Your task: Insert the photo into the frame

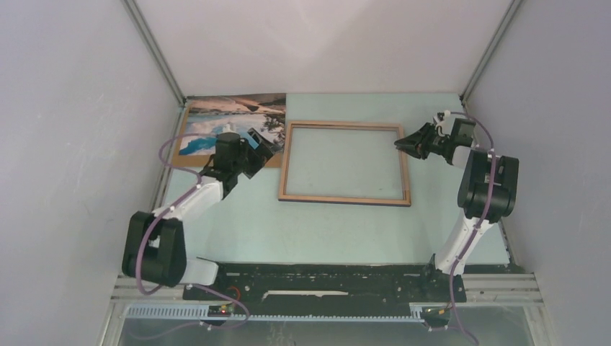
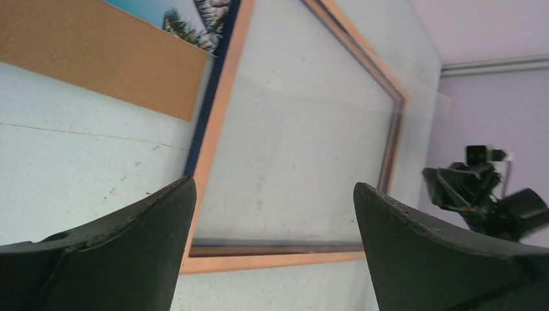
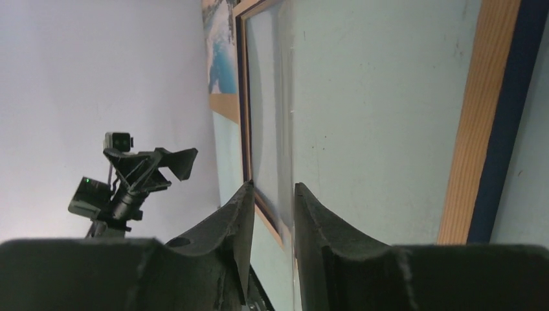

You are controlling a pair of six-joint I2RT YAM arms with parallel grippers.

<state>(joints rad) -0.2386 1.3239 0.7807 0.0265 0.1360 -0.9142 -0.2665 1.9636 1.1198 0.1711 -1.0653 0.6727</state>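
Surface [image 1: 238,216]: matte pale green, faint scuffs, walls on three sides. The widest bare stretch lies on the base side of both end effectors.

Frame [image 1: 344,200]: thin-railed rectangle, light wood face up, navy outer edge, clear pane. It lies flat on the surface between the two end effectors.

Board [image 1: 190,160]: plain matte brown, straight-cut. It sits under and behind the left end effector, close to the left wall, just beside the frame's left rail.

Photo [image 1: 216,119]: landscape print, picture side up on the board, not in the frame. One corner shows ahead-left of the left fingers.

Left end effector [image 2: 273,189]: black tapered fingers spread wide, empty, aimed across the frame's left rail.

Right end effector [image 3: 274,188]: fingers parted by a narrow gap, tips at the frame's right rail. A thin clear pane edge runs toward the gap; can't tell if it touches.
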